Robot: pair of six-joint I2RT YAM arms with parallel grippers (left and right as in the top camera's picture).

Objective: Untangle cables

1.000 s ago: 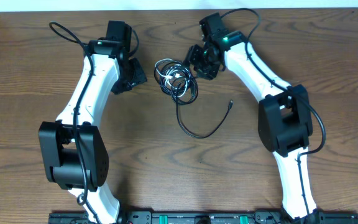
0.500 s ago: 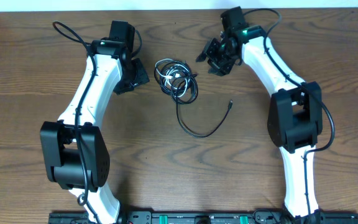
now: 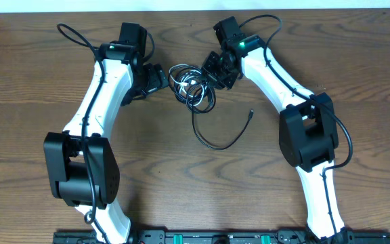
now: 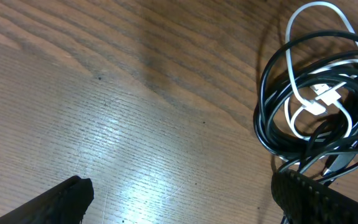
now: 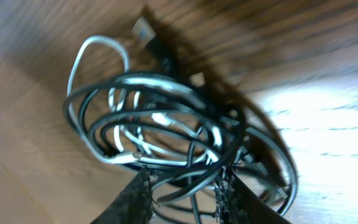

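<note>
L gripper (image 3: 158, 76) sits just beside the tangle's left edge, jaws spread wide, nothing btwn them. The cables (image 3: 193, 87) lie bunched on the table (image 3: 32, 135), top-centre. The white cable (image 4: 319, 99) is wound inside the black loops, and one black tail curves down and right to a plug (image 3: 250, 114). R gripper (image 3: 210, 71) is at the tangle's right edge, fingers (image 5: 132, 200) close together w/ black strands btwn them; can't tell if they're pinching.
</note>
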